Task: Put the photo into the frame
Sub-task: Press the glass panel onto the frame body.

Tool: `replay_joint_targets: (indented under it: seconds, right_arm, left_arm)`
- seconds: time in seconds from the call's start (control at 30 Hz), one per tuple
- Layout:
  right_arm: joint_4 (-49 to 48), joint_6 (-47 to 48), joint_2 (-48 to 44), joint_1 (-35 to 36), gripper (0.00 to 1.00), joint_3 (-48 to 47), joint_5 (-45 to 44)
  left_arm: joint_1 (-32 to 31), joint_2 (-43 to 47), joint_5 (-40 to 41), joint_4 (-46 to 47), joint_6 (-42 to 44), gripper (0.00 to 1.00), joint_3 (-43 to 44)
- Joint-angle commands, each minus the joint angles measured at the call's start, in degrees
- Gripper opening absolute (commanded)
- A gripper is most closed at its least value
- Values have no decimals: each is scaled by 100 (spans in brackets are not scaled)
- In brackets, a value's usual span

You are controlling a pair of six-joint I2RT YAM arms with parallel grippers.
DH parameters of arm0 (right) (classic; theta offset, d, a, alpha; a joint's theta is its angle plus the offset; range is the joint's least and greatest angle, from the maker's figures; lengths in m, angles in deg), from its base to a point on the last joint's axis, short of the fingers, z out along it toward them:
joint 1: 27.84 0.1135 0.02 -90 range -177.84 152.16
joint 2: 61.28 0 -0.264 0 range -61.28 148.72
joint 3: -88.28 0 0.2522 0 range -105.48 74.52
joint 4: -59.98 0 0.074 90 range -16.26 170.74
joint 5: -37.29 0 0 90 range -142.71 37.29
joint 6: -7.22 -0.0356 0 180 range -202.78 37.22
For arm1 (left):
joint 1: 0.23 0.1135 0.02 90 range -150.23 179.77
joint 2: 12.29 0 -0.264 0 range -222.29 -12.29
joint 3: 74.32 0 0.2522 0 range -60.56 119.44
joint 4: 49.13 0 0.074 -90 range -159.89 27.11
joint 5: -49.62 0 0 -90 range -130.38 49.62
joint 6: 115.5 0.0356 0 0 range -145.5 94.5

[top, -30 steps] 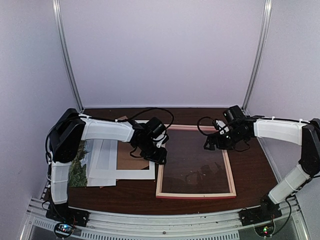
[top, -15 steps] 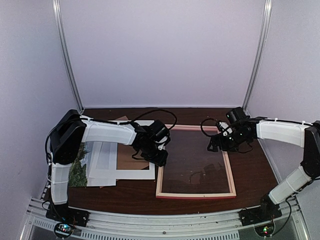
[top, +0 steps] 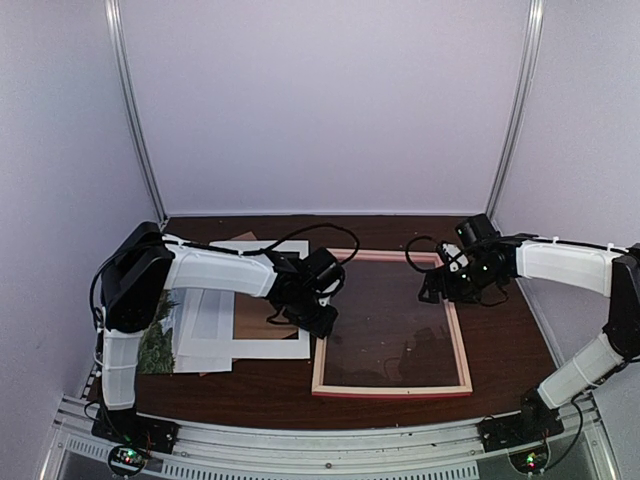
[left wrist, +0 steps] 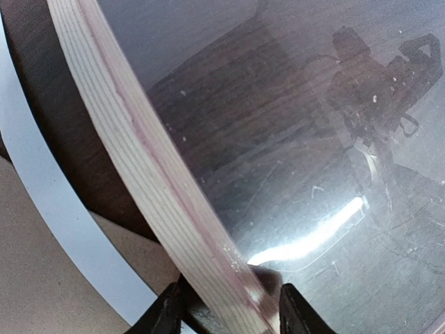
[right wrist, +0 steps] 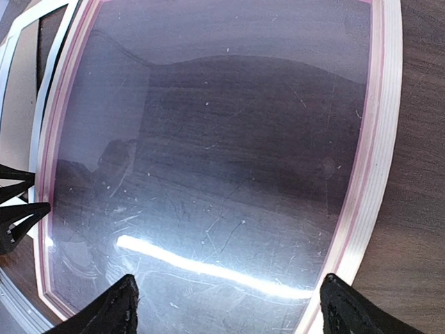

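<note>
While our left gripper straddles the frame's left rail mid-picture, our right gripper hangs spread open, holding nothing, above its upper right. The photo lies lower left, partly under white sheets, left of the frame, nearest our left arm.

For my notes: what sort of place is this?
Probably a robot test cell: plain pale walls on metal posts, two arms bolted to a rail, a frame laid out on a table.
</note>
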Motion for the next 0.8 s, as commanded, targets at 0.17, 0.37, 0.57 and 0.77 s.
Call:
replay_joint_targets:
  seconds: [0.17, 0.37, 0.57, 0.77]
  right_arm:
    - [-41, 61, -159, -89, 90, 205, -180]
    - [-20, 75, -206, -104, 90, 242, -208]
    - [70, 121, -297, -143, 90, 254, -328]
    - [58, 130, -327, -188, 90, 283, -323]
  left_arm:
    - [-147, 112, 386, -411, 72, 49, -294]
    - [-226, 189, 581, -506, 92, 52, -379]
    - [-299, 361, 679, -608, 261, 56, -394]
    - [-403, 446, 358, -674, 274, 58, -421]
